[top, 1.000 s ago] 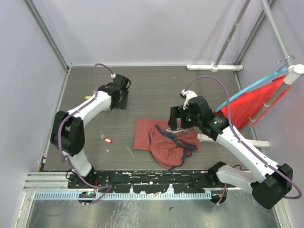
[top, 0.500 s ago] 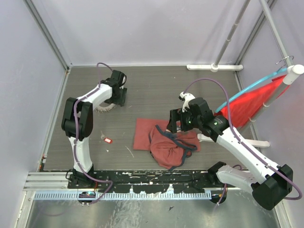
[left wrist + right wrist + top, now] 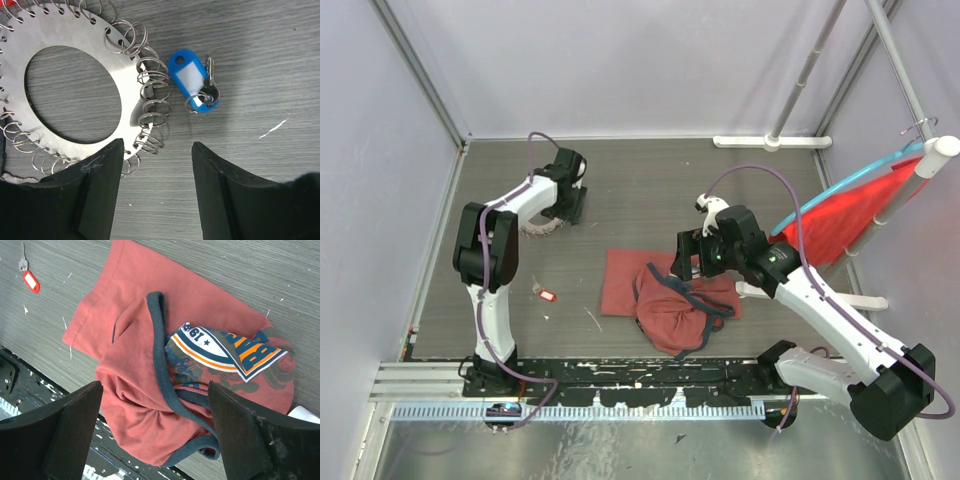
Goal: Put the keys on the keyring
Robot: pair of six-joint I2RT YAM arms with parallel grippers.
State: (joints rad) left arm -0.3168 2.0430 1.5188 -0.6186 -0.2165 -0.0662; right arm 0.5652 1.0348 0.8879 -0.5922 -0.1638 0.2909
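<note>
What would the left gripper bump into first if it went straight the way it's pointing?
Probably the table, right by the edge of the keyring. The left gripper points down with jaws open, and one finger looks lined up with the little wire loops. Depth is hard to judge.

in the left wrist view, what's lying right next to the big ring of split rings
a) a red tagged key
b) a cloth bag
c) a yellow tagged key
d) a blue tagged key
d: a blue-tagged key lies just off the right edge of the keyring, while the red-tagged key shows in the right wrist view, away from the ring.
</note>
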